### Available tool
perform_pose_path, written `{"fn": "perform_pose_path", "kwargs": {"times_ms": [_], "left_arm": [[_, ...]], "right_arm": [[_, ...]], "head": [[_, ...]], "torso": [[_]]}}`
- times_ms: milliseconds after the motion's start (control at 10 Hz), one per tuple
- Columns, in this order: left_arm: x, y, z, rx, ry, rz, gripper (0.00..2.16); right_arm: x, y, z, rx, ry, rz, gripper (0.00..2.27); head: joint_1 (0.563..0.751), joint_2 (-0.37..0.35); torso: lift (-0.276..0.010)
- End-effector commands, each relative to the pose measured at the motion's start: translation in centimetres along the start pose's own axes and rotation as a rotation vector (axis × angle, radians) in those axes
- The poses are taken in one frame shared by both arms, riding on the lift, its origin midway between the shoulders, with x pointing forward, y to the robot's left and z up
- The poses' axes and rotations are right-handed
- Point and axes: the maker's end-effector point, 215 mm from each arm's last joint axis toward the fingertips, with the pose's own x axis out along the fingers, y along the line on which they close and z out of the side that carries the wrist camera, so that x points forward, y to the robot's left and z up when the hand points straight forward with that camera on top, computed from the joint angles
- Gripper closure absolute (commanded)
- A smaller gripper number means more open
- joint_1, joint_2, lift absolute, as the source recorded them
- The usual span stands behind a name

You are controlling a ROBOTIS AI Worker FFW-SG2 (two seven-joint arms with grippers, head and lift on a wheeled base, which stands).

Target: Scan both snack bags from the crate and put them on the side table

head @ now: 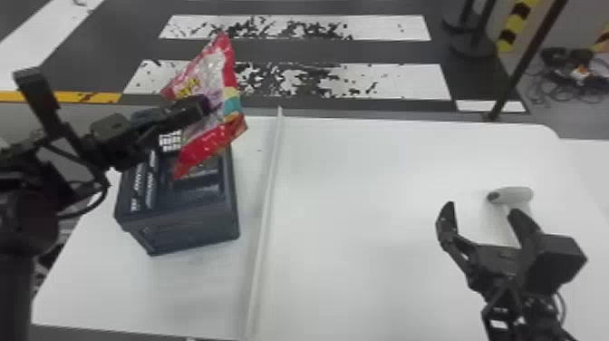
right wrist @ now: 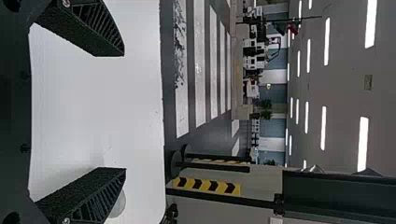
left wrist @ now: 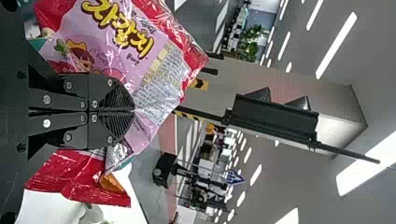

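Gripping a snack bag [head: 210,75], the left end effector [head: 206,106] hovers; the right one [head: 481,212] gapes.

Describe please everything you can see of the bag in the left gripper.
The bag looks like glossy, crinkled film: pink and red, with teal and orange patches, yellow lettering and a cartoon figure. The left gripper pinches its middle, creasing it. It is held up slanted; in the head view its lower end overlaps the crate.

Yellow Korean lettering [left wrist: 122,31] on snack bag [left wrist: 161,79]
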Motion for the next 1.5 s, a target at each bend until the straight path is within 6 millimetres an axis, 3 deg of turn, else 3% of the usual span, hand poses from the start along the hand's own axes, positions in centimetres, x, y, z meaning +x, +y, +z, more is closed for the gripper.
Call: {"fn": "perform_pose_path", "kwargs": {"times_ms": [0, 100, 500, 800, 1100, 1200, 1300, 1400], "left_arm": [[3.2, -3.8, -0.2, -0.017, -0.016, -0.059, 2.13], [5.4, -6.2, -0.8, -0.009, -0.002, -0.091, 2.13], [12.9, -15.3, -6.6, -0.033, 0.098, -0.202, 2.14], [15.7, -19.8, -13.4, -0.019, 0.195, -0.238, 2.14], [17.3, -22.9, -20.6, 0.003, 0.303, -0.252, 2.14], [17.8, -23.6, -22.2, -0.002, 0.318, -0.256, 2.13], [18.2, -24.1, -23.8, 0.013, 0.346, -0.245, 1.75], [18.4, -23.7, -24.7, 0.009, 0.354, -0.214, 0.68]], "right_arm": [[0.0, -0.2, -0.1, -0.002, 0.001, -0.006, 0.04], [0.0, -0.4, 0.0, -0.002, -0.001, -0.012, 0.04], [-0.1, -1.3, 0.2, 0.0, -0.004, -0.052, 0.04], [-0.2, -2.2, 0.4, 0.002, -0.009, -0.094, 0.04], [-0.2, -3.1, 0.8, 0.007, -0.014, -0.138, 0.04], [-0.3, -3.1, 0.9, 0.006, -0.016, -0.138, 0.04], [-0.3, -3.0, 0.9, 0.007, -0.015, -0.136, 0.04], [-0.4, -3.0, 1.0, 0.008, -0.017, -0.135, 0.04]], "head": [[0.695, -0.002], [0.695, -0.04], [0.695, -0.196], [0.695, -0.327], [0.695, -0.35], [0.695, -0.35], [0.695, -0.35], [0.695, -0.35]], "torso": [[-0.087], [-0.087], [-0.087], [-0.087], [-0.087], [-0.087], [-0.087], [-0.087]]}}
